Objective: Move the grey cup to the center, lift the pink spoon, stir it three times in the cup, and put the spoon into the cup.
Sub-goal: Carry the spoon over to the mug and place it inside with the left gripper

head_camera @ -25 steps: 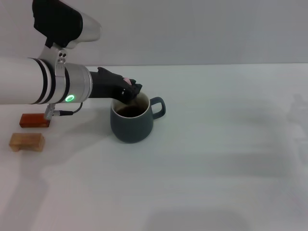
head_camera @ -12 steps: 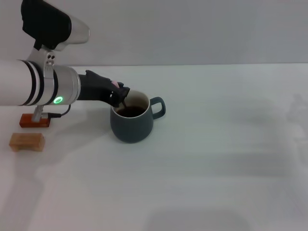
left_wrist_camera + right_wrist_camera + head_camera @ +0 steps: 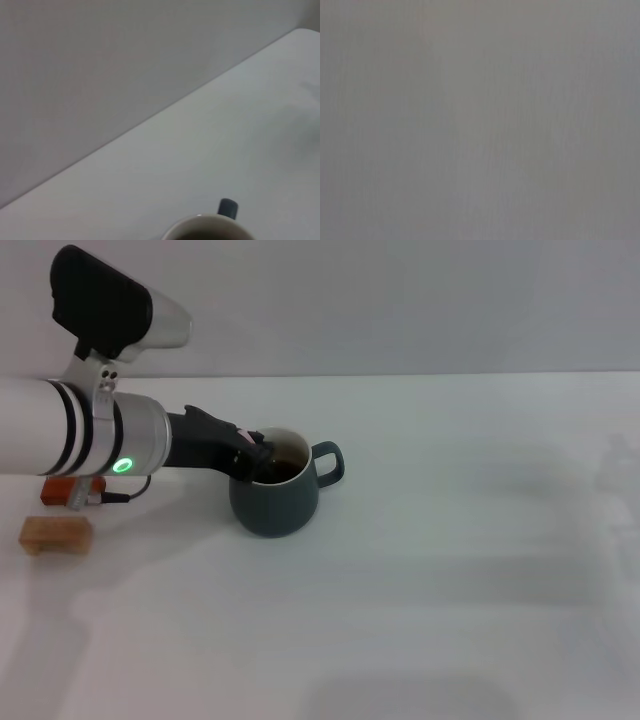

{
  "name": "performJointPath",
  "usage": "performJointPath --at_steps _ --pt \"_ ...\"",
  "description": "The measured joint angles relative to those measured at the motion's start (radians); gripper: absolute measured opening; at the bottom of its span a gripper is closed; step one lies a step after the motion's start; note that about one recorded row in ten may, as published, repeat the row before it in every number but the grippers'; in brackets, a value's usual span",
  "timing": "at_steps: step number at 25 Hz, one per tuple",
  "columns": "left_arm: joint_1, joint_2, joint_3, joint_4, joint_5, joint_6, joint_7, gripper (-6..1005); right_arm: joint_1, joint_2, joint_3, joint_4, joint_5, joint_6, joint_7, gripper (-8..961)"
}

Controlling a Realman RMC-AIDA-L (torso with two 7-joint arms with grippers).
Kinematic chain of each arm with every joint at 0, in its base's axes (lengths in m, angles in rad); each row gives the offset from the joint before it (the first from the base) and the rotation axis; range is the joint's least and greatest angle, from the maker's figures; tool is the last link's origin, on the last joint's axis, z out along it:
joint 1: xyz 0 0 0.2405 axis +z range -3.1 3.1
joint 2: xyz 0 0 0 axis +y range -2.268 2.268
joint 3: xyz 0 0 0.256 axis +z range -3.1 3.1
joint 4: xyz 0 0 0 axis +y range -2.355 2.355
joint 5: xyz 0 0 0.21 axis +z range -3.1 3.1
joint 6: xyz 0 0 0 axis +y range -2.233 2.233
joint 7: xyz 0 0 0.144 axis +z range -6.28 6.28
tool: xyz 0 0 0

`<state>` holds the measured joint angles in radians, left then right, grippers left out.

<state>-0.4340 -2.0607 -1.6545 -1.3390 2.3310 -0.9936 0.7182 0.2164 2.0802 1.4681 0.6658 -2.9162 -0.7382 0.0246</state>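
Observation:
The grey cup [image 3: 276, 495] stands upright on the white table, left of the middle, its handle [image 3: 329, 462] pointing right. My left gripper [image 3: 256, 455] is at the cup's near-left rim, shut on the pink spoon [image 3: 247, 436]. Only a bit of pink handle shows above the black fingers; the spoon's bowl is hidden down inside the cup. The left wrist view shows just the cup's pale rim [image 3: 205, 225] and handle top [image 3: 228, 207]. My right gripper is out of view; its wrist view shows only plain grey.
A tan wooden block [image 3: 55, 533] lies at the table's left edge. A red-brown block [image 3: 55, 492] lies behind it, partly hidden by my left arm. The white tabletop [image 3: 470, 540] stretches to the right of the cup.
My left gripper with the spoon has swung from the cup's far right rim to the left, then down toward the near-left rim. The cup has stayed in place.

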Motion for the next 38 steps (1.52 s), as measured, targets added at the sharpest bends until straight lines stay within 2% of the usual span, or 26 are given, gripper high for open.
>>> performJointPath --at_steps 8,17,22,29,38 --pt "-0.012 -0.004 0.036 -0.007 -0.029 0.006 -0.001 161 0.0 0.0 0.0 0.0 0.0 0.003 0.0 29" --pt "-0.023 -0.004 0.05 0.028 -0.054 0.135 -0.002 162 -0.002 0.001 -0.002 0.0 0.0 0.004 0.0 30" --pt "-0.028 -0.001 0.041 0.055 -0.049 0.159 -0.002 162 -0.002 0.001 -0.002 0.0 0.0 0.004 0.0 29" --pt "-0.009 0.003 -0.007 0.048 -0.016 0.13 -0.002 163 -0.001 0.001 -0.002 0.0 0.0 0.003 0.0 30" --pt "0.038 0.003 -0.016 -0.021 -0.006 0.042 -0.003 163 0.007 -0.001 -0.015 0.0 0.002 0.003 0.002 30"
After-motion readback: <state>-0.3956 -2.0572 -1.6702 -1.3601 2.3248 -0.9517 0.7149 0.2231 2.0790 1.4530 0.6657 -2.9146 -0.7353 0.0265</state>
